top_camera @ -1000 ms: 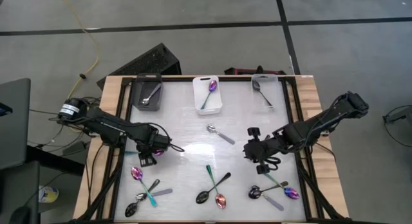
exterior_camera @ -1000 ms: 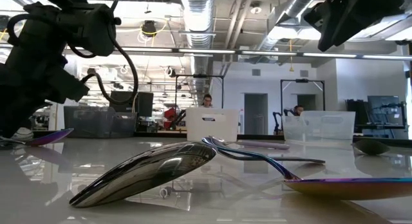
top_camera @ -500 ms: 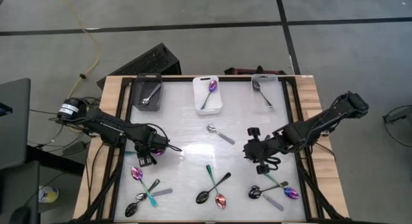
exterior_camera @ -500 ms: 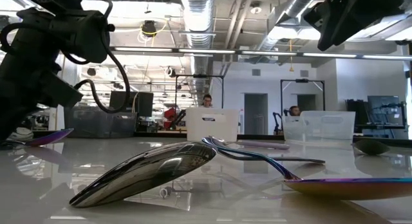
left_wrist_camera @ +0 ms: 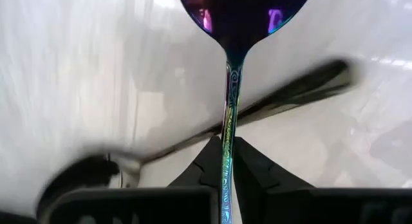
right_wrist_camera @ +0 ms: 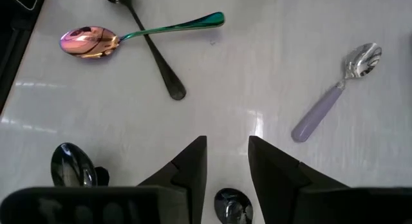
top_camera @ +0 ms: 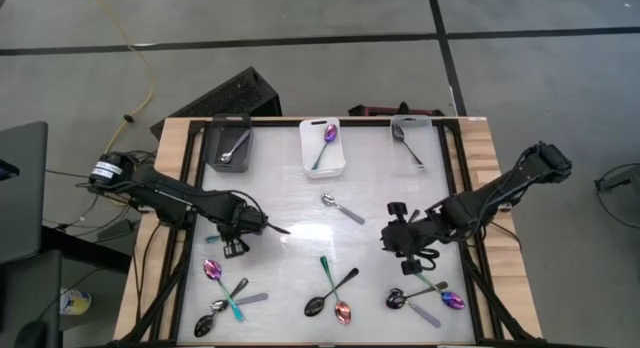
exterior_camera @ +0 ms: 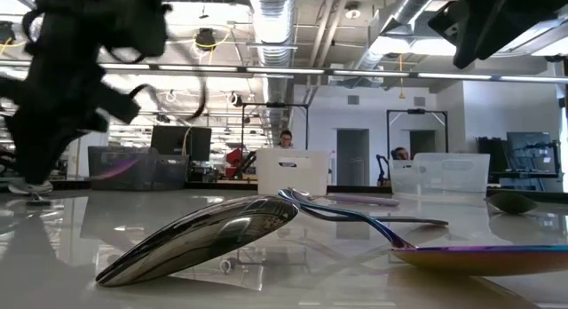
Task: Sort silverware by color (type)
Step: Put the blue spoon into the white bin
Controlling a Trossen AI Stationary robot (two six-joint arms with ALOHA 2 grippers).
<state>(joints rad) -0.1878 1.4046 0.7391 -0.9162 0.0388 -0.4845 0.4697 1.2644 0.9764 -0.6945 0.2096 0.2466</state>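
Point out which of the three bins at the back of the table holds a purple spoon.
The middle white bin: the purple spoon lies in it. The dark bin on its left and the clear bin on its right each hold a spoon that is not purple.

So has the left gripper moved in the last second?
Yes. The left gripper, shut on an iridescent spoon, has lifted and edged slightly toward the white middle bin.
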